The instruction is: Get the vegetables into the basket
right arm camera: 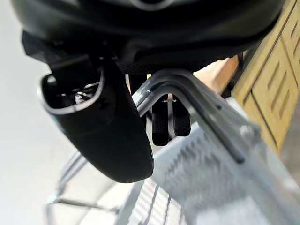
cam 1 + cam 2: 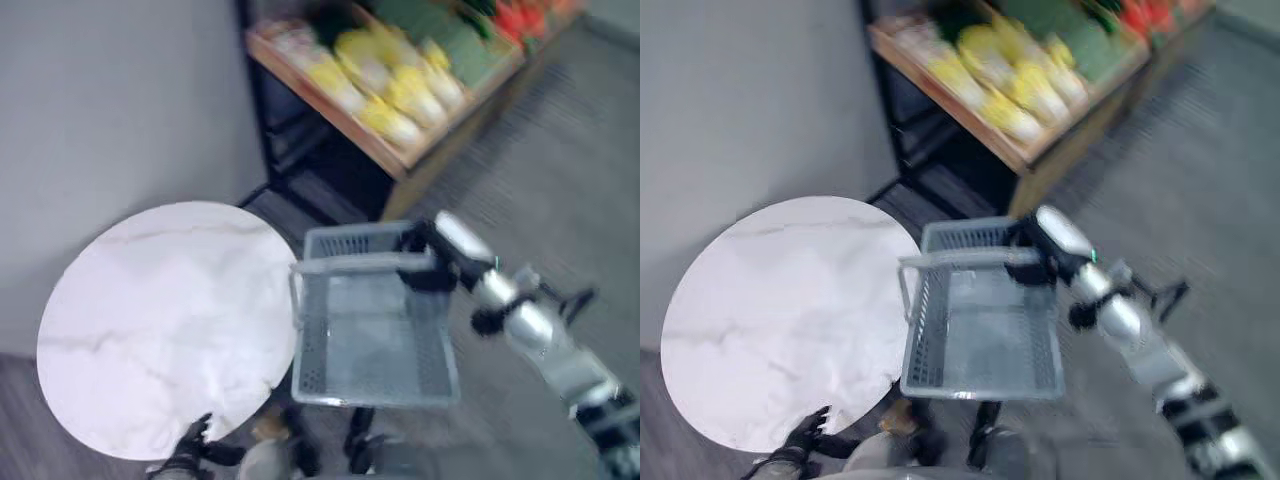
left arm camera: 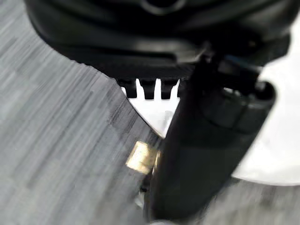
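My right hand is shut on the handle of a grey mesh basket and holds it in the air, level and with nothing in it. In the right wrist view its fingers curl round the handle bar, with the thumb beside them. The vegetables lie far off on a wooden shelf at the top: yellow ones, green ones and red ones. My left hand hangs low by the near edge of the round table, fingers relaxed, holding nothing.
The round white marble table stands to the left of the basket, against a grey wall. A dark metal frame sits under the shelf. Grey floor stretches to the right of the shelf.
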Available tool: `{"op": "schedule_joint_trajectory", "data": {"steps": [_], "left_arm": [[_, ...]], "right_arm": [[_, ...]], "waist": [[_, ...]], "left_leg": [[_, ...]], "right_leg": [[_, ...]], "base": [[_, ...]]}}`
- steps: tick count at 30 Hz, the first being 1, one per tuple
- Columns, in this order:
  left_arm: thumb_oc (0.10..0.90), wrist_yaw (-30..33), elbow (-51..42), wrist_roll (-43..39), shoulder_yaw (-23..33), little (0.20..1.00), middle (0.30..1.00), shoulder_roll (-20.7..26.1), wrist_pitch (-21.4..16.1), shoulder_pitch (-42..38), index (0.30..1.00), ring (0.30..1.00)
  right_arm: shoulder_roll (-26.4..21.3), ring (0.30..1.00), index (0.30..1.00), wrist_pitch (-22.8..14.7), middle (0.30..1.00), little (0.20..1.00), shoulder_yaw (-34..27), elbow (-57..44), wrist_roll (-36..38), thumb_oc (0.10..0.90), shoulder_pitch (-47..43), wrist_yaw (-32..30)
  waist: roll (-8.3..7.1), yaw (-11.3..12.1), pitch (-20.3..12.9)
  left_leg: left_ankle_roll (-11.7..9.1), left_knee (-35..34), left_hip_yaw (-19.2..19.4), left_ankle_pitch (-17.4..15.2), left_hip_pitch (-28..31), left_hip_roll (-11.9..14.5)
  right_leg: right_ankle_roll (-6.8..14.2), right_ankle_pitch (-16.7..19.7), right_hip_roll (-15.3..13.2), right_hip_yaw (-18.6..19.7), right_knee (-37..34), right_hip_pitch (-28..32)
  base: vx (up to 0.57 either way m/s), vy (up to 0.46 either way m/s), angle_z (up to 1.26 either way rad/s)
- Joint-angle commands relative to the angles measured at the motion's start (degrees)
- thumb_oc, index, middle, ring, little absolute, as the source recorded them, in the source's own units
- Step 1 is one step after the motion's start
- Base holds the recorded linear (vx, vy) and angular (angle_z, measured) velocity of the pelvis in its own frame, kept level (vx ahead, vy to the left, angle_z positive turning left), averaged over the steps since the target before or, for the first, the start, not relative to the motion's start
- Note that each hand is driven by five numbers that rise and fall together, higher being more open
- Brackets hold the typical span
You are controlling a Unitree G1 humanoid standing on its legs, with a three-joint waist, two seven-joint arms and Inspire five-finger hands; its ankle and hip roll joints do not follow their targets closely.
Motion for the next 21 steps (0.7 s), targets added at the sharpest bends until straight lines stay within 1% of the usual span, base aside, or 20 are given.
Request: {"op": "schedule_joint_trajectory", "data": {"steps": [1, 2, 3, 4, 5, 6, 7, 8, 10, 11, 13, 14, 15, 16, 17, 18, 19, 20, 21], "left_arm": [[0.900, 0.09, 1.32, 0.69, 0.03, 1.000, 1.000, 1.03, -1.20, 1.21, 1.000, 1.000], [0.900, 0.08, 1.32, 0.80, 0.40, 1.000, 1.000, 0.93, -1.25, 1.30, 1.000, 1.000], [0.900, 0.09, 1.20, 0.79, 0.56, 1.000, 1.000, 0.88, -1.30, 1.42, 1.000, 1.000], [0.900, 0.09, 1.18, 0.81, 0.62, 1.000, 1.000, 0.88, -1.30, 1.44, 1.000, 1.000], [0.900, 0.20, 0.83, 1.00, 0.94, 1.000, 1.000, 0.69, -1.41, 1.37, 1.000, 1.000], [0.900, 0.27, 0.82, 1.09, 1.09, 1.000, 1.000, 0.28, -1.40, 1.01, 1.000, 1.000], [0.900, 0.34, 0.87, 1.11, 1.19, 1.000, 1.000, 0.10, -1.43, 0.88, 1.000, 1.000], [0.900, 0.36, 0.89, 1.13, 1.19, 1.000, 1.000, 0.01, -1.44, 0.86, 1.000, 1.000], [0.900, 0.37, 0.83, 1.48, 1.42, 1.000, 1.000, -0.39, -1.47, 0.75, 1.000, 1.000], [0.900, 0.38, 0.82, 1.52, 1.38, 1.000, 1.000, -0.44, -1.46, 0.75, 1.000, 1.000], [0.900, 0.22, 0.74, 2.65, 0.75, 1.000, 1.000, -1.02, -1.53, 0.46, 1.000, 1.000], [0.900, 0.22, 0.74, 2.70, 0.68, 1.000, 1.000, -1.05, -1.52, 0.44, 1.000, 1.000], [0.900, 0.21, 0.72, 3.04, 0.28, 1.000, 1.000, -1.20, -1.55, 0.24, 1.000, 1.000], [0.900, 0.25, 0.69, 3.70, 0.09, 1.000, 1.000, -1.30, -1.58, 0.03, 1.000, 1.000], [0.900, 0.41, 0.36, 3.69, -0.04, 1.000, 1.000, -1.11, -1.73, 0.05, 1.000, 1.000], [0.900, 0.42, 0.34, 3.69, -0.09, 1.000, 1.000, -1.09, -1.72, 0.04, 1.000, 1.000], [0.900, 0.61, -0.10, 3.23, -0.02, 1.000, 1.000, -1.13, -1.81, 0.11, 1.000, 1.000], [0.900, 1.25, -0.78, 2.29, 0.27, 1.000, 1.000, -1.32, -2.07, 0.63, 1.000, 1.000], [0.900, 1.62, -1.60, 1.03, 0.12, 1.000, 1.000, -1.90, -2.24, 1.46, 1.000, 1.000]], "right_arm": [[1.62, 0.300, 0.300, -6.95, 0.300, 0.300, -6.78, -9.13, 3.79, 0.400, -1.83, -3.32], [1.73, 0.300, 0.300, -7.09, 0.300, 0.300, -6.82, -9.52, 3.85, 0.400, -1.74, -3.36], [1.78, 0.300, 0.300, -7.31, 0.300, 0.300, -6.73, -9.77, 3.97, 0.400, -2.04, -3.41], [1.79, 0.300, 0.300, -7.30, 0.300, 0.300, -6.69, -9.78, 3.99, 0.400, -2.08, -3.41], [1.50, 0.300, 0.300, -7.17, 0.300, 0.300, -6.40, -9.68, 4.13, 0.400, -2.16, -3.35], [1.23, 0.300, 0.300, -7.18, 0.300, 0.300, -6.61, -9.89, 4.19, 0.400, -1.50, -3.20], [0.85, 0.300, 0.300, -7.17, 0.300, 0.300, -6.83, -10.19, 3.98, 0.400, -1.16, -3.08], [0.77, 0.300, 0.300, -7.14, 0.300, 0.300, -6.87, -10.29, 3.97, 0.400, -1.09, -3.06], [0.48, 0.300, 0.300, -7.16, 0.300, 0.300, -7.51, -10.62, 3.70, 0.400, -0.18, -3.17], [0.43, 0.300, 0.300, -7.14, 0.300, 0.300, -7.62, -10.74, 3.68, 0.400, -0.03, -3.16], [-0.10, 0.300, 0.300, -7.43, 0.300, 0.300, -10.07, -11.41, 3.77, 0.400, 3.02, -3.09], [-0.14, 0.300, 0.300, -7.42, 0.300, 0.300, -10.24, -11.53, 3.78, 0.400, 3.22, -3.06], [-0.10, 0.300, 0.300, -7.50, 0.300, 0.300, -10.94, -11.78, 3.72, 0.400, 4.06, -3.17], [0.08, 0.300, 0.300, -7.78, 0.300, 0.300, -12.11, -12.12, 3.89, 0.400, 5.69, -3.07], [-0.12, 0.300, 0.300, -7.78, 0.300, 0.300, -12.62, -12.34, 3.89, 0.400, 6.32, -2.81], [-0.11, 0.300, 0.300, -7.77, 0.300, 0.300, -12.72, -12.41, 3.91, 0.400, 6.41, -2.77], [0.10, 0.300, 0.300, -7.89, 0.300, 0.300, -12.67, -12.37, 4.16, 0.400, 6.74, -2.45], [0.25, 0.300, 0.300, -7.78, 0.300, 0.300, -11.58, -11.87, 4.20, 0.400, 6.04, -2.35], [0.19, 0.300, 0.300, -7.73, 0.300, 0.300, -10.53, -10.59, 4.72, 0.400, 5.61, -2.18]], "waist": [[-4.49, 1.04, -7.04], [-4.73, 1.60, -7.20], [-4.77, 1.76, -7.20], [-4.77, 1.91, -7.20], [-4.52, 2.33, -7.01], [-4.04, 1.96, -6.71], [-3.64, 1.67, -6.53], [-3.55, 1.78, -6.47], [-3.02, 1.34, -6.05], [-2.94, 1.45, -5.98], [-2.16, 0.15, -4.82], [-2.10, 0.24, -4.74], [-2.02, -0.13, -4.34], [-2.12, -0.67, -3.69], [-2.11, -0.21, -3.04], [-2.02, -0.13, -2.97], [-2.00, 0.50, -2.62], [-1.64, 2.20, -2.44], [-1.85, 3.68, -2.65]], "left_leg": [[-11.04, -1.73, 1.29, 2.84, 2.66, 2.97], [-11.66, -0.63, 3.23, 3.36, 2.29, 3.98], [-12.09, -0.08, 4.49, 3.83, 2.16, 4.78], [-12.30, 0.15, 4.68, 3.91, 2.16, 5.08], [-13.68, 2.26, 6.54, 4.92, 1.48, 7.10], [-15.18, 3.67, 7.01, 6.51, 0.72, 9.24], [-15.99, 4.13, 7.55, 7.47, 0.65, 10.37], [-16.22, 4.27, 7.61, 7.65, 0.71, 10.65], [-17.36, 5.24, 7.67, 8.96, 0.31, 12.24], [-17.56, 5.38, 7.66, 9.11, 0.37, 12.51], [-19.65, 8.00, 7.76, 11.21, 0.50, 15.75], [-19.79, 8.24, 7.68, 11.24, 0.50, 16.00], [-20.35, 9.46, 7.53, 11.41, 0.43, 16.87], [-21.97, 13.36, 6.49, 12.86, 0.28, 18.95], [-23.32, 16.58, 3.13, 13.71, -0.30, 20.21], [-23.33, 16.95, 3.10, 13.65, -0.40, 20.54], [-23.26, 18.48, -2.53, 13.07, -1.89, 19.58], [-22.49, 17.96, -11.71, 12.46, -3.19, 16.32], [-19.05, 13.61, -23.21, 9.96, -4.86, 10.96]], "right_leg": [[3.77, 19.48, -2.81, 4.53, -12.97, 12.86], [3.24, 18.01, -2.22, 2.49, -15.88, 13.60], [2.98, 17.21, -1.90, 1.42, -17.69, 13.59], [2.75, 17.25, -1.64, 1.50, -18.06, 13.69], [1.43, 13.61, 0.07, 0.92, -21.67, 14.46], [0.03, 10.35, 1.88, 1.80, -24.76, 14.70], [-0.56, 9.08, 2.65, 2.28, -26.06, 14.92], [-0.80, 8.99, 2.89, 2.35, -26.22, 15.03], [-1.61, 7.09, 4.39, 3.58, -28.25, 15.58], [-1.82, 6.99, 4.61, 3.61, -28.33, 15.69], [-3.40, 5.13, 6.46, 4.71, -28.50, 16.19], [-3.53, 5.01, 6.59, 4.71, -28.44, 16.26], [-3.94, 4.77, 7.04, 5.11, -28.29, 16.22], [-4.64, 4.22, 7.71, 6.08, -28.58, 16.39], [-5.04, 4.01, 8.38, 7.30, -28.79, 16.77], [-5.16, 4.04, 8.56, 7.30, -28.86, 16.81], [-5.42, 3.79, 8.68, 8.26, -28.57, 16.41], [-5.23, 3.94, 8.75, 9.73, -28.48, 15.87], [-4.82, 6.09, 8.01, 12.96, -28.66, 14.09]], "base": [[-0.14, -0.167, -0.06], [-0.13, -0.178, 0.03], [-0.09, -0.149, -0.44], [-0.14, -0.218, -1.26], [-0.17, -0.320, -1.47], [-0.20, -0.386, -1.12], [-0.11, -0.263, -0.60], [-0.05, -0.183, -0.53], [-0.05, -0.175, -0.38], [-0.07, -0.233, -0.22], [-0.08, -0.320, -0.16], [-0.06, -0.256, -0.11], [-0.02, -0.249, -0.06], [-0.02, -0.335, -0.16], [0.00, -0.263, -0.14], [-0.02, -0.123, -0.19], [-0.04, -0.028, -0.55], [-0.08, -0.032, -0.84], [-0.03, -0.023, -1.14]]}}
